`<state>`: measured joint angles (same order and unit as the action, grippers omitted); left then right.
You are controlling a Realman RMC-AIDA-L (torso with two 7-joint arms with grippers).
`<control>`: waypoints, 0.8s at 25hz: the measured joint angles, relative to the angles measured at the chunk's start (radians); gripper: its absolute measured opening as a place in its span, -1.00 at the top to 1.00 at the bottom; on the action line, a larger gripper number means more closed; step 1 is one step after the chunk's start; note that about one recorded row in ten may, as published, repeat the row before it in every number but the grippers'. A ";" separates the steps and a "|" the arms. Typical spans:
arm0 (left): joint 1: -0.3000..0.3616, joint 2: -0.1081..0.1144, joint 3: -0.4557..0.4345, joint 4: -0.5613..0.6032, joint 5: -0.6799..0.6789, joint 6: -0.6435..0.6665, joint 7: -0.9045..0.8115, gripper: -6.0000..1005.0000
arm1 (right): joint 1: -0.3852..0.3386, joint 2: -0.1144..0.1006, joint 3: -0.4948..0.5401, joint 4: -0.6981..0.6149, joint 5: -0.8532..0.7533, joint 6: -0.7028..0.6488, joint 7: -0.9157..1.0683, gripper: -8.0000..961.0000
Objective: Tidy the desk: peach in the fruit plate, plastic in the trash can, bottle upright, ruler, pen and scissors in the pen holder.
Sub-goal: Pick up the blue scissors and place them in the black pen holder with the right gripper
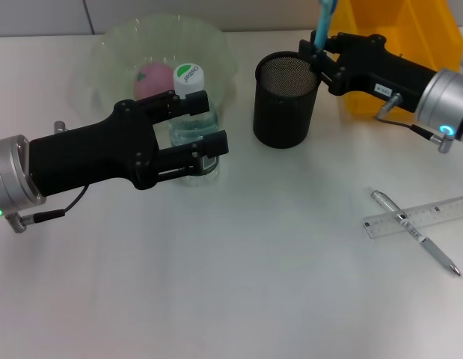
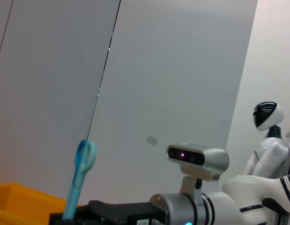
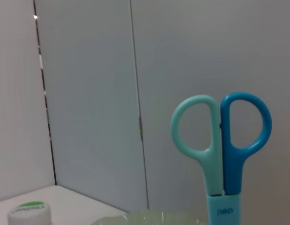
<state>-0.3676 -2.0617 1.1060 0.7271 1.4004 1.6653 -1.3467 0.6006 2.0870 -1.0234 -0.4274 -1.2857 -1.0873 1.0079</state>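
The bottle (image 1: 194,127) stands upright on the desk (image 1: 238,284), its white cap (image 3: 26,213) up, with my left gripper (image 1: 195,124) open near it. My right gripper (image 1: 319,46) is shut on the blue scissors (image 1: 327,13), held handles-up over the far rim of the black mesh pen holder (image 1: 285,101); their handles (image 3: 219,140) show in the right wrist view. The pink peach (image 1: 152,78) lies in the pale green fruit plate (image 1: 115,45). The clear ruler (image 1: 433,215) and the silver pen (image 1: 418,235) lie crossed at the right. The yellow trash can (image 1: 399,37) stands behind my right arm. Some plastic is in view.
The fruit plate sits just behind the bottle and my left gripper. The pen holder stands close to the trash can. In the left wrist view the scissors (image 2: 81,176) and my right arm's camera (image 2: 197,158) show against a grey wall.
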 joint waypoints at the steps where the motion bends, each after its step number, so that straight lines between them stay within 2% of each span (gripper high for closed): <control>1: -0.001 0.000 0.000 0.000 0.000 -0.006 0.000 -0.45 | 0.011 0.000 0.000 0.013 0.000 0.013 0.000 0.50; 6: -0.006 0.000 0.000 0.000 0.000 -0.009 0.000 -0.45 | 0.050 0.001 -0.004 0.052 0.000 0.058 -0.004 0.50; 20: -0.026 0.002 0.000 0.001 0.000 -0.015 -0.010 -0.45 | 0.062 0.002 -0.004 0.070 0.000 0.062 -0.039 0.48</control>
<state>-0.3940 -2.0594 1.1060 0.7277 1.4005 1.6504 -1.3571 0.6626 2.0895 -1.0278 -0.3570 -1.2853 -1.0251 0.9690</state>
